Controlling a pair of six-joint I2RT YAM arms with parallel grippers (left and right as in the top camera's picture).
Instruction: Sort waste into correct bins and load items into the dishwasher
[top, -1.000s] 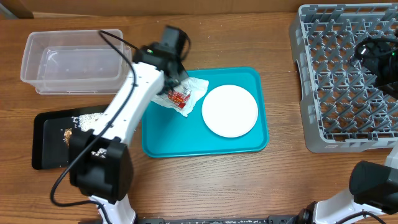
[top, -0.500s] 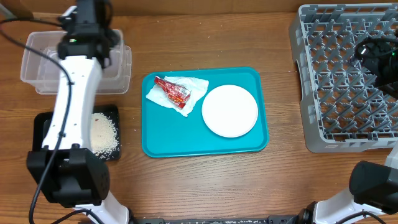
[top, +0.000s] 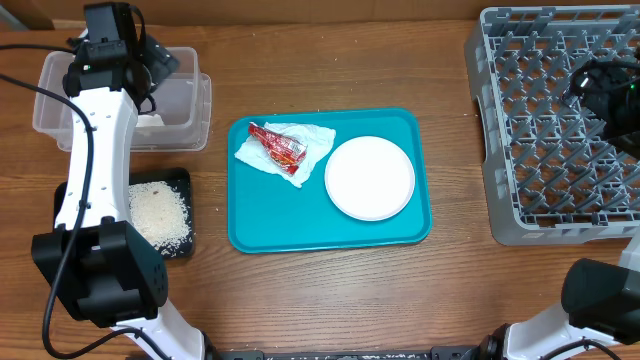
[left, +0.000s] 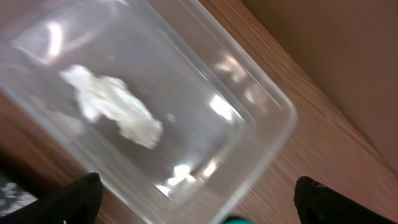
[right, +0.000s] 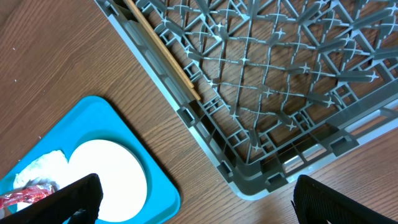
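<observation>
My left gripper (top: 148, 62) (left: 198, 186) hangs open over the clear tub (top: 60, 110) (left: 249, 87) at the back left, nothing between its fingers. A crumpled white napkin piece (left: 112, 106) lies on the tub's floor. On the teal tray (top: 250, 225) rest another white napkin (top: 315, 140) with the red-and-white wrapper (top: 280, 148) on it, and a white plate (top: 370, 178) (right: 106, 180). White rice grains (top: 158, 215) cover the black tray (top: 65, 200). My right gripper (top: 600, 88) (right: 198, 186) is open above the grey dish rack (top: 540, 215) (right: 280, 93). Chopsticks (right: 165, 53) lie along the rack's edge.
The left arm's white link (top: 95, 150) stretches from the table's front edge over the black tray to the tub. Bare wood lies between the teal tray and the rack (top: 455, 150). A brown wall (left: 348, 50) stands just behind the tub.
The left arm swung from the napkin and wrapper on the teal tray to the clear tub and opened; a white crumpled piece now lies in the tub. The right arm has not moved.
</observation>
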